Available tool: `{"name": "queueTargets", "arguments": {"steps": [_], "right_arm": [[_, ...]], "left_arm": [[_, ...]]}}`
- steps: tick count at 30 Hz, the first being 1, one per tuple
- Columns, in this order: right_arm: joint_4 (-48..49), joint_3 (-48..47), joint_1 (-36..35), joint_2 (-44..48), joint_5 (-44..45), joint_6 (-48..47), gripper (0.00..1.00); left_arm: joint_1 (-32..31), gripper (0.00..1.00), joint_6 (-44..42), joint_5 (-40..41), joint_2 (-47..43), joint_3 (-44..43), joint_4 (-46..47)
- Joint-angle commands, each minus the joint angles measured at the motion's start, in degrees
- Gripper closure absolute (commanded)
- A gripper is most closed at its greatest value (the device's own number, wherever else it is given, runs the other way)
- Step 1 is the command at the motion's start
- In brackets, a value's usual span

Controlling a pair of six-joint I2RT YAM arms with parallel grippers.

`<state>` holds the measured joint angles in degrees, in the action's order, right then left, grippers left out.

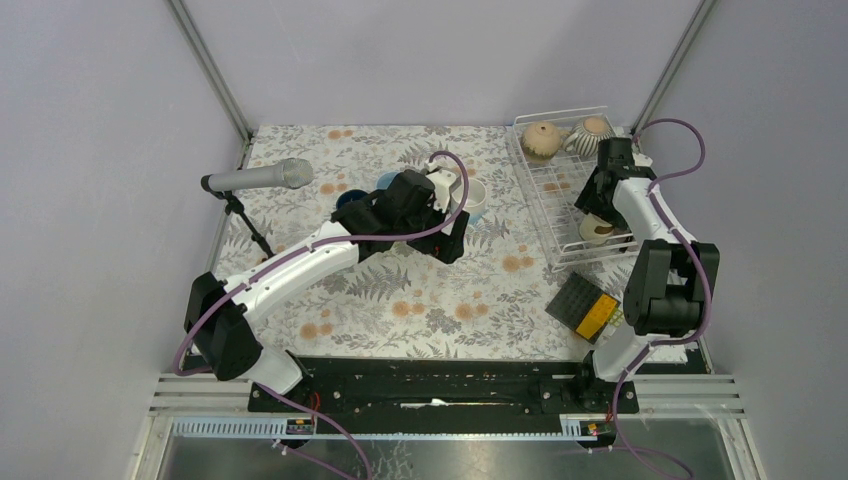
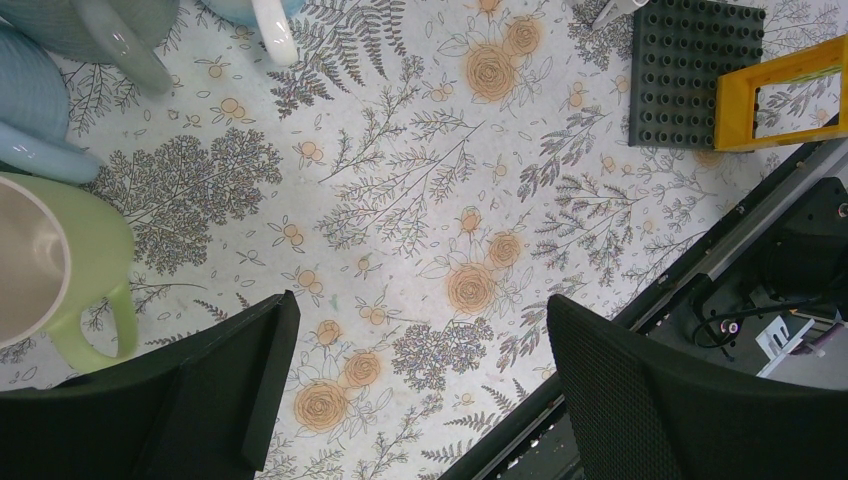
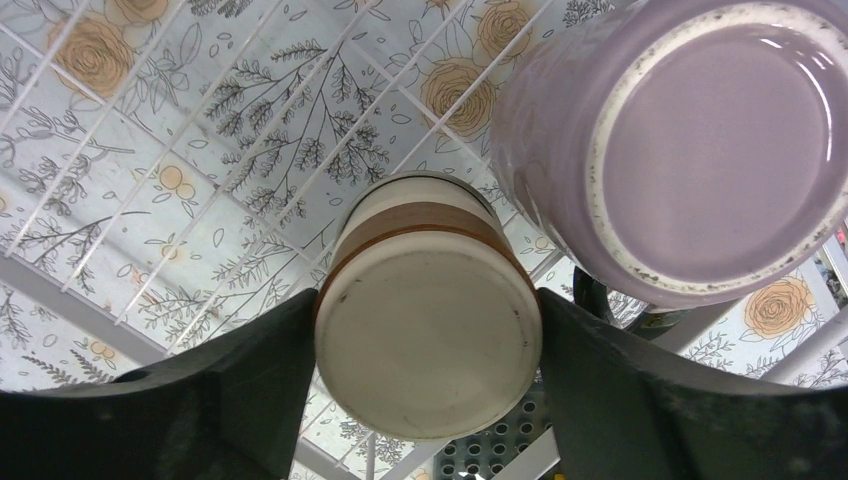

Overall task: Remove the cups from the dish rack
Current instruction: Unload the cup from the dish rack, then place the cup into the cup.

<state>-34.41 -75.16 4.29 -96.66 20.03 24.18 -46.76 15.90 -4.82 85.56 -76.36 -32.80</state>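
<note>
The white wire dish rack [image 1: 553, 200] stands at the back right. A tan cup [image 1: 540, 140] and a striped cup [image 1: 594, 128] lie at its far end. My right gripper [image 1: 598, 212] is down in the rack's near end, closing on a cream cup with a brown band [image 3: 428, 330], one finger against each side. A light purple mug [image 3: 700, 140] lies beside it, bottom towards the camera. My left gripper [image 1: 452, 240] is open and empty over the cloth. A green mug [image 2: 60, 270] and light blue mugs [image 2: 40, 130] stand left of it. A white mug [image 1: 472, 196] and a dark blue mug [image 1: 347, 197] stand behind the arm.
A black studded pad with an orange-yellow frame [image 1: 585, 305] lies near the right arm's base and also shows in the left wrist view [image 2: 700, 75]. A microphone on a stand [image 1: 258, 179] is at the left. The black base rail [image 1: 440, 385] runs along the near edge.
</note>
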Motion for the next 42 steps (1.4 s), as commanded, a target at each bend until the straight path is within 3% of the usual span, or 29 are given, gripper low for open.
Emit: {"name": "queueTargets", "arguments": {"steps": [1,9,15,24,34,42], "right_arm": [[0.13,-0.85,0.21,-0.89,-0.75,0.01,0.25],[0.14,-1.82,0.10,1.98,-3.65,0.23,0.64],[0.14,-3.42,-0.65,6.24,-6.71,0.65,0.76],[1.31,-4.50,-5.97,12.30,-13.17,2.35,0.80],[7.96,0.35,-9.62,18.49,-30.85,8.29,0.81],[18.74,9.71,-9.76,22.75,-49.04,16.37,0.81]], "left_arm": [[0.44,0.01,-0.12,-1.03,-1.63,0.42,3.22],[1.23,0.01,1.47,-1.33,-2.35,1.48,5.30],[1.28,0.01,4.71,-1.95,-4.17,4.05,9.29],[1.27,0.01,12.38,-0.91,-7.36,10.67,20.29],[1.92,0.01,19.99,-2.77,-7.51,14.48,31.45],[4.60,0.01,26.20,-7.45,-7.85,18.88,42.02]]}}
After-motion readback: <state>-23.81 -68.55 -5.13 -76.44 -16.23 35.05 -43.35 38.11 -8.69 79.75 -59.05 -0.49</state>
